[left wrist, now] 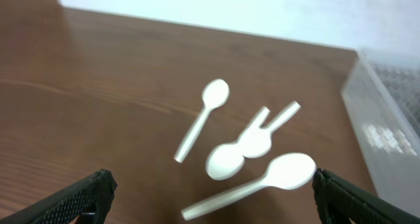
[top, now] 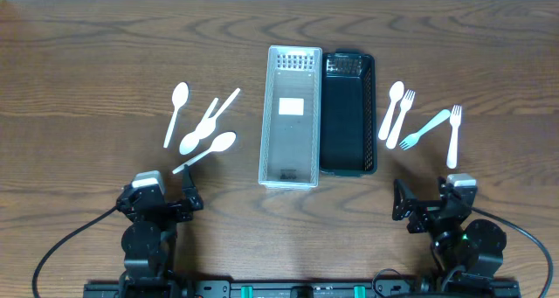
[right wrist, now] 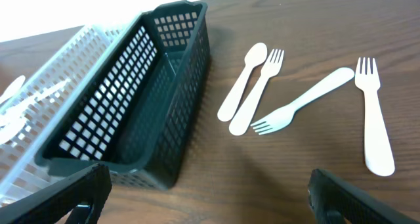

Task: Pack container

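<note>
The table (top: 87, 53) is dark wood with a plain long grain, smooth and with a soft sheen where light falls on it; the white basket (top: 290, 141) is thin plastic, half-translucent and faintly glossy, its walls pierced with small holes; the black basket (right wrist: 164, 86) is plastic too, an open lattice, mostly matt with a dull shine along the rim; the spoons (left wrist: 289, 171) are white plastic, smooth and glossy in the bowls; the forks (right wrist: 374, 119) are the same smooth white plastic, a little less shiny; the left fingers (left wrist: 85, 194) and right fingers (right wrist: 72, 191) are black and matt, with a fine grid-like rough texture
</note>
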Tool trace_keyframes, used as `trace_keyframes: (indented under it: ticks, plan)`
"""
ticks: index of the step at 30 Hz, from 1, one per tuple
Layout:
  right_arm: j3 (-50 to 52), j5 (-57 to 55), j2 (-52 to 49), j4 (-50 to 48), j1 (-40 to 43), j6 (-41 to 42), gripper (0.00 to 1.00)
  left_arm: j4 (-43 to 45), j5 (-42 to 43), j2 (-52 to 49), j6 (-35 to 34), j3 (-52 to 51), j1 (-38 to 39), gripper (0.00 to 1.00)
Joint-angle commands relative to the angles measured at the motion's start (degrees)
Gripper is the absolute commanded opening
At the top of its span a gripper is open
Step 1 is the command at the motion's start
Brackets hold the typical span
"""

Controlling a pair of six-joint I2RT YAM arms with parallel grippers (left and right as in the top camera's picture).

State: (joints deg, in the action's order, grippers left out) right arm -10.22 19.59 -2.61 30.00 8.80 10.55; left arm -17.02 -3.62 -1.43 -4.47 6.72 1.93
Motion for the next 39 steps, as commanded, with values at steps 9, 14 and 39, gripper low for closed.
trace_keyframes:
  ticks: [9, 14, 39]
  plan:
    - [-25.31, -7.26, -35.58, 1.66, -0.5, 2.49, 0.99, -14.69, 3.89, -24.3, -3.54, 22.49, -0.26, 0.98]
    - [-42.53, -11.63, -59.23, 10.19, -0.42, -1.55, 0.99, -15.78, 3.85, -39.74, -3.5, 34.77, -0.26, 0.98]
    - [-67.45, -18.32, -110.09, 17.44, 9.53, -2.43, 0.74, -18.62, 3.85, -74.51, -2.69, 48.54, -0.31, 0.98]
